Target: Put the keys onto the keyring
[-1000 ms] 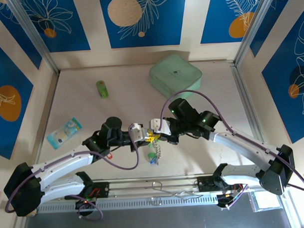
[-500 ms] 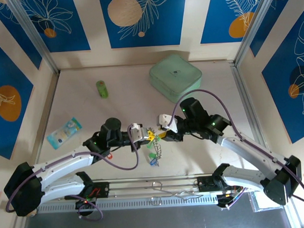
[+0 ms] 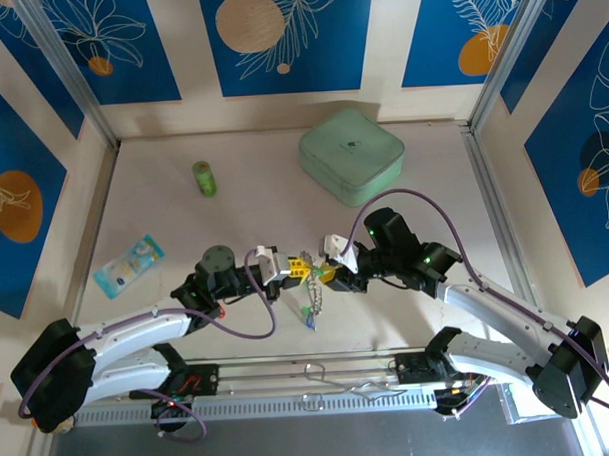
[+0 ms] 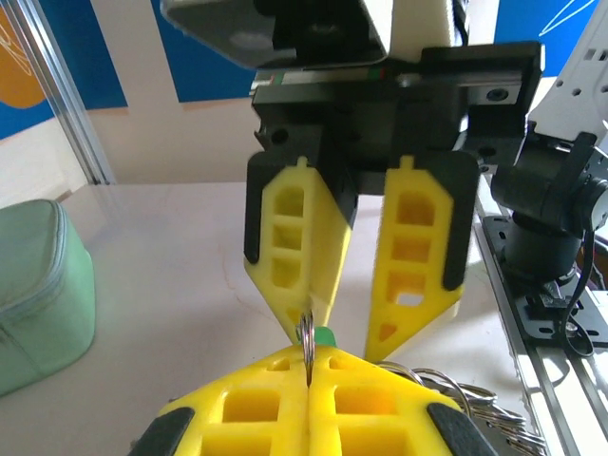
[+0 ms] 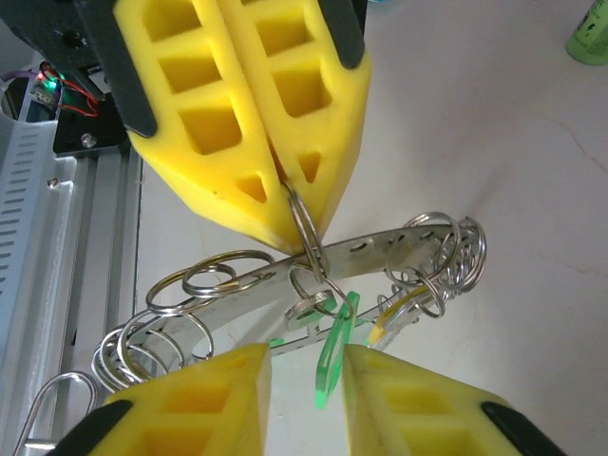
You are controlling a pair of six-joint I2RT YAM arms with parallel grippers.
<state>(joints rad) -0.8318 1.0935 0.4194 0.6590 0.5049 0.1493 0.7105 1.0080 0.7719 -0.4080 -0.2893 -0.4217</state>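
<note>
**Left gripper pinches a loop, right gripper waits open**

The left gripper (image 5: 296, 220) is squeezed tight on one thin wire loop (image 5: 306, 231). That loop is part of the big silvery metal keyring (image 5: 380, 249), a curved flat band with lots of little wire loops along it. The keyring hangs just under the left gripper's fingertips, between the two grippers. A small key with a bright green plastic tag (image 5: 332, 350) dangles from it. The tag sits right in the gap at the tip of the right gripper (image 5: 306, 370). That gripper's yellow fingers (image 5: 418, 404) are apart, and I can't see them touching the tag.

I think the keyring is light but hard and shiny, so it may slip and swing. The loops look like springy wire and would be tough to pry apart. The flat band looks like the best place to grab the keyring. The tag is flat, so it should be easy to pinch on its two wide sides.
</note>
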